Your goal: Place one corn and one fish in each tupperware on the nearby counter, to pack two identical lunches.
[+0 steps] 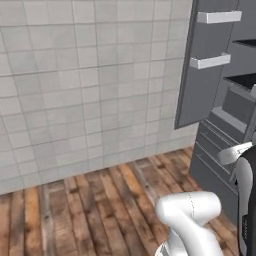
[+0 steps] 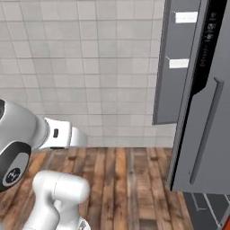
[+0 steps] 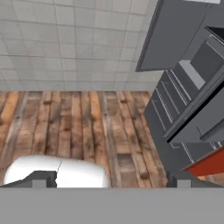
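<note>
Grey fridge stands open at frame right; fetching seems underway, gripper state unclear; next, reach its shelves.

I stand in a kitchen: a grey fridge with its door swung open, shelves inside, a pale tiled wall, a wooden plank floor, and a red cabinet front at the edge.
</note>
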